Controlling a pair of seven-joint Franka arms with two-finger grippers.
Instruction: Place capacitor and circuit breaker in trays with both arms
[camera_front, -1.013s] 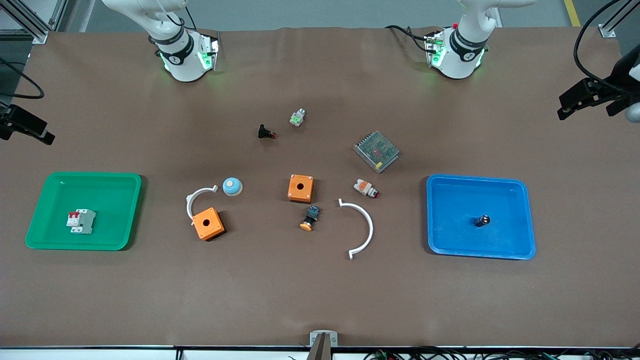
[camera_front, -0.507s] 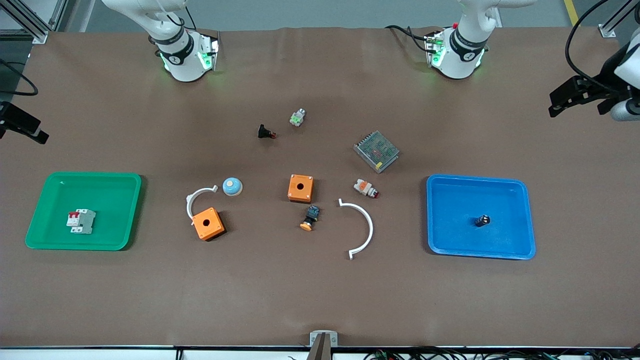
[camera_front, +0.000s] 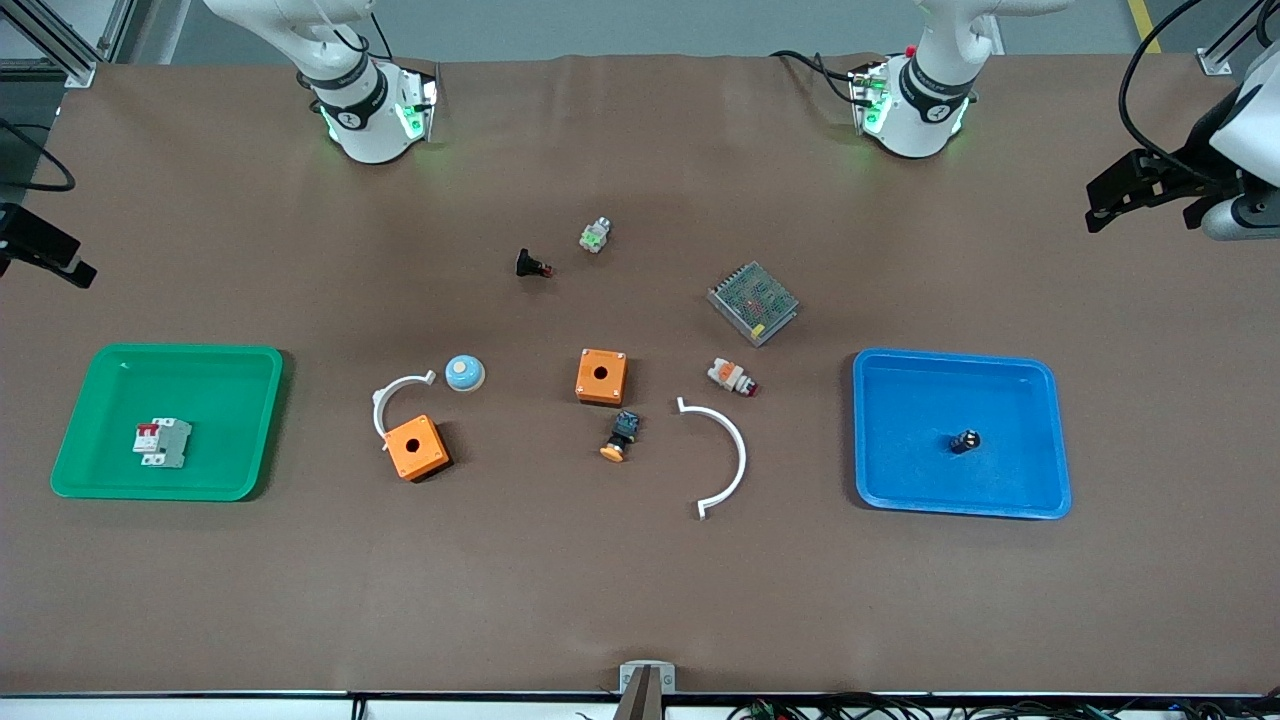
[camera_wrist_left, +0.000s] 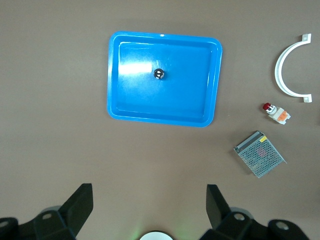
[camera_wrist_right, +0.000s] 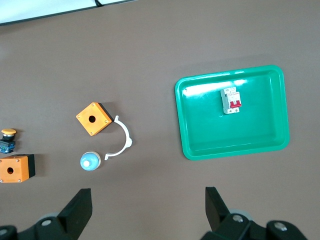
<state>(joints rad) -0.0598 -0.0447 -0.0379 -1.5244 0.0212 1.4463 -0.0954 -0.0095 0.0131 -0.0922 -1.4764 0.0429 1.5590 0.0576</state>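
The capacitor (camera_front: 965, 440), a tiny black cylinder, lies in the blue tray (camera_front: 900, 400) toward the left arm's end of the table. It also shows in the left wrist view (camera_wrist_left: 159, 74), in the blue tray (camera_wrist_left: 135, 90). The circuit breaker (camera_front: 162, 443), white-grey with red levers, lies in the green tray (camera_front: 220, 400) toward the right arm's end; the right wrist view shows it (camera_wrist_right: 230, 100) in the green tray (camera_wrist_right: 210, 130). My left gripper (camera_front: 1140, 205) (camera_wrist_left: 150, 205) is open and empty, high over bare table. My right gripper (camera_front: 40, 262) (camera_wrist_right: 148, 205) is open and empty at the table's edge.
Between the trays lie two orange boxes (camera_front: 601, 376) (camera_front: 417, 447), two white arcs (camera_front: 722, 455) (camera_front: 395, 400), a blue dome (camera_front: 465, 373), a grey mesh box (camera_front: 753, 302), a white part with an orange-red end (camera_front: 731, 377), an orange-capped button (camera_front: 620, 437) and a black part with a red tip (camera_front: 531, 265).
The empty left gripper has moved slightly inward, toward the middle of the table; the empty right gripper has barely moved. The capacitor and circuit breaker have not moved.
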